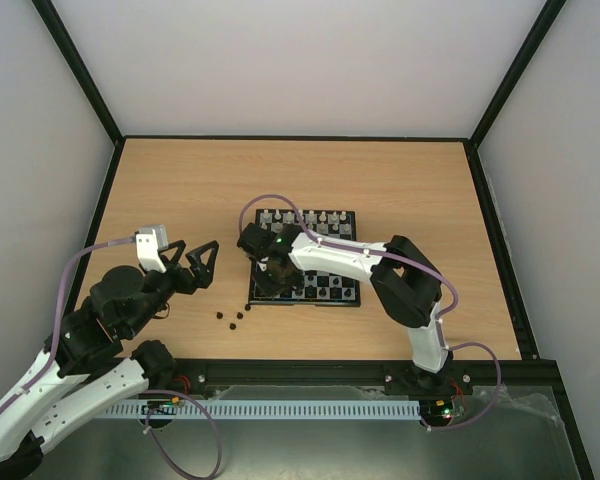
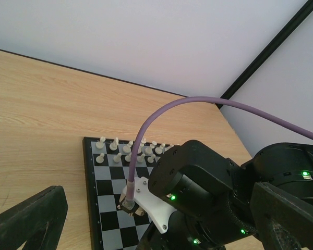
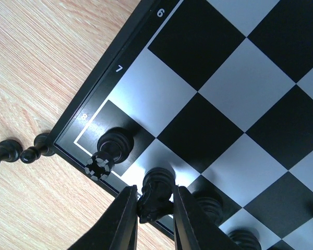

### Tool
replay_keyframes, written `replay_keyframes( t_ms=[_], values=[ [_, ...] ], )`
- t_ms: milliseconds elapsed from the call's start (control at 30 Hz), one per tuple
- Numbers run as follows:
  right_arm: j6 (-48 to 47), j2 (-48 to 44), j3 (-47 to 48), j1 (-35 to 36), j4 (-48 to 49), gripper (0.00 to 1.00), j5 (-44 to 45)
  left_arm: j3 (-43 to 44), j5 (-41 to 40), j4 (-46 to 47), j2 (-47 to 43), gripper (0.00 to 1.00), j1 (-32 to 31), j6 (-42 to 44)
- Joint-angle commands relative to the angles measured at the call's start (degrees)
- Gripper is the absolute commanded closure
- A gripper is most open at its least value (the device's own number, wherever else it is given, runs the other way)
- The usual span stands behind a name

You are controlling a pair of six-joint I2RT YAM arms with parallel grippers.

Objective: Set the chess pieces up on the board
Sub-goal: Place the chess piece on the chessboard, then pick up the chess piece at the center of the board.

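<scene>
1. This is looking like a robotics lab, most likely a closed test cell.
2. Plain white walls (image 1: 310,60) are enclosing a wooden table (image 1: 400,180) on three sides, with black frame struts (image 1: 80,70) rising from its far corners.
3. A left arm (image 1: 70,385) and a right arm (image 1: 380,265) are standing bolted at the table's near edge, trailing purple cables (image 1: 270,200).
4. A slotted white cable duct (image 1: 300,409) is running along that edge; at the near right corner, possibly clear plastic sheeting (image 1: 525,410) is showing.
5. A small board (image 1: 320,300) is lying mid-table.

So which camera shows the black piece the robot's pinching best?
Right wrist view: the black piece sits close up between the fingers of the right end effector. Top and left wrist views: the arm hides it.
</scene>
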Motion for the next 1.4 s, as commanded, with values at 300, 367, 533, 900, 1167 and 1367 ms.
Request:
replay_keyframes(
  t_ms=[300,367,533,900,1167,1367],
  values=[
    [-0.54,0.02,1.21,-0.21,-2.25,0.69,-0.02,-0.26,-0.92,0.16,0.4,0.01,0.19,0.66],
    [-0.49,-0.45,1.44,-0.27,-2.66,0.68,0.12,-0.3,-0.92,0.16,0.46,0.01,0.18,0.7],
    [-0.32,-2.26,1.77,-0.26,-3.58,0.66,0.62,-0.26,-0.92,0.16,0.39,0.01,0.16,0.66],
    [0.21,-12.91,-1.38,-0.27,-4.73,0.5,-0.08,-0.27,-0.68,0.34,0.55,0.01,0.16,0.81],
    [2.12,-22.34,-9.83,0.4,-1.37,0.45,-4.86,-0.32,-0.74,0.25,1.1,0.01,0.18,0.56],
    [4.98,-22.93,-11.86,4.79,0.92,0.45,-4.4,-0.52,-0.68,0.6,1.87,0.01,0.18,0.6]
  ],
)
